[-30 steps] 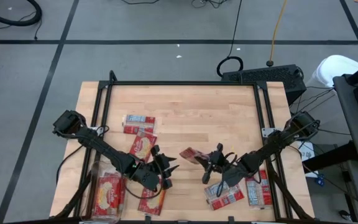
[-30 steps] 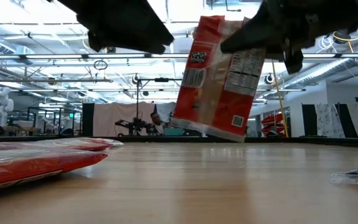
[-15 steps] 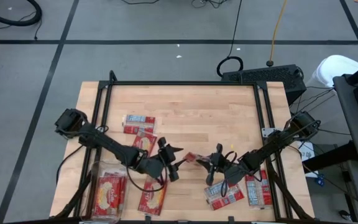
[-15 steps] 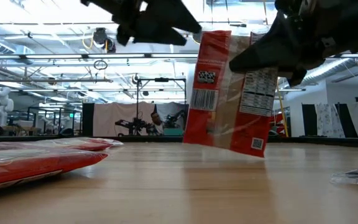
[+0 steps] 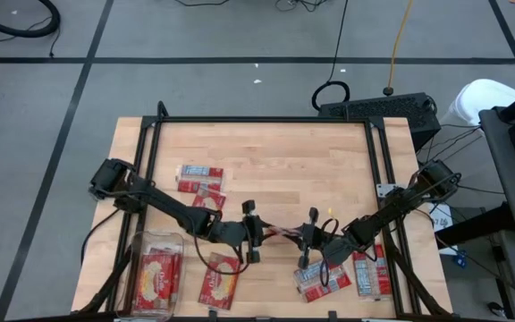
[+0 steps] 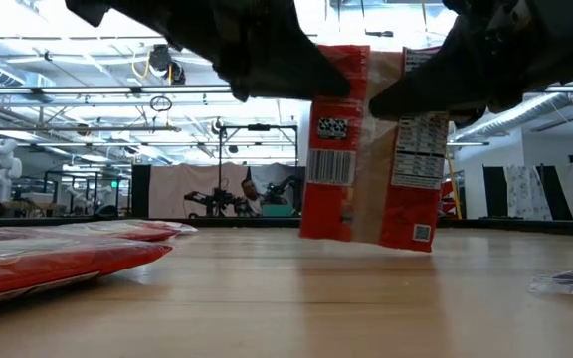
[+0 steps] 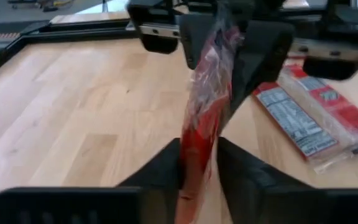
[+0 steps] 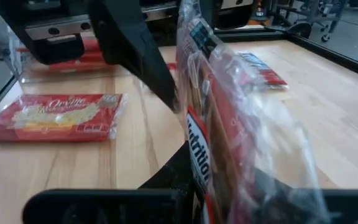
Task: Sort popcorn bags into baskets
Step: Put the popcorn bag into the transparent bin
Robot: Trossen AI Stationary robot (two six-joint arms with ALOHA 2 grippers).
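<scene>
One popcorn bag is up on edge between my two grippers over the near middle of the table; the low view shows it upright, back face toward the camera. My left gripper is still closing on its left side, my right gripper is shut on its right side. The basket, a clear bin at the near left corner, has one red bag lying flat in it. Other bags lie flat on the table: two at the left, one near the front edge, and a few at the near right. My left gripper has the bag's left edge between its two fingers, not yet pinched, high on the bag. The fingers come from the table's left, slanting a little down. The bag hangs upright below them. My right gripper pinches the bag's right edge near the top between its two fingers, reaching in from the table's right, almost level. The wrap bulges out past its finger. The bag hangs upright; whether its lower edge touches the table I cannot tell.
The flat bags at the left lie close under my left arm. The packets at the near right lie under my right arm. The far half of the wooden table is bare, inside a black frame.
My left gripper has moved toward the table's right, rolled, reached the hanging bag and is closing on its left edge. The bag, tilted a second ago in my right gripper, now hangs upright and a little lower. My right gripper has rolled but stayed in place.
</scene>
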